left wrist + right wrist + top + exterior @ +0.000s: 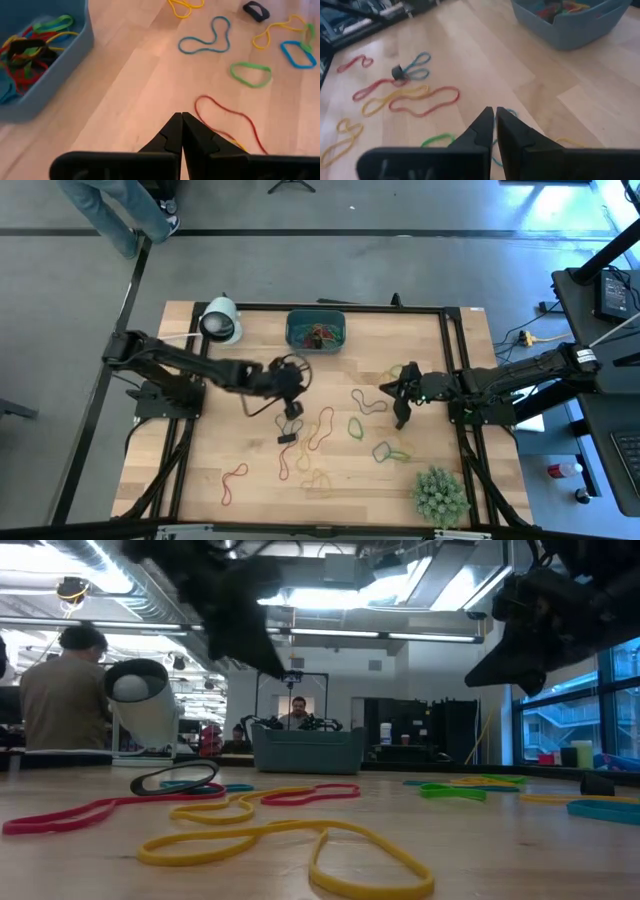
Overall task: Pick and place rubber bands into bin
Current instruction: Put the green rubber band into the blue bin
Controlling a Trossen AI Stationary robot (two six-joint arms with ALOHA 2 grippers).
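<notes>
The teal-blue bin (316,330) stands at the table's far middle with several rubber bands in it (30,50). Many loose rubber bands lie flat on the wood: a red one (233,480), a green one (355,427), a blue one (367,402) and a yellow one (290,840). My left gripper (296,405) is shut and empty above the table, near-left of the bin; a red band (230,120) lies just ahead of its tips (181,120). My right gripper (401,412) is shut and empty above the table's right half (495,114).
A white roll-like cylinder (222,320) stands left of the bin. A bushy green plant (440,495) sits at the near right corner. A small dark loop (288,438) lies near the left gripper. A person (65,690) stands beyond the far edge.
</notes>
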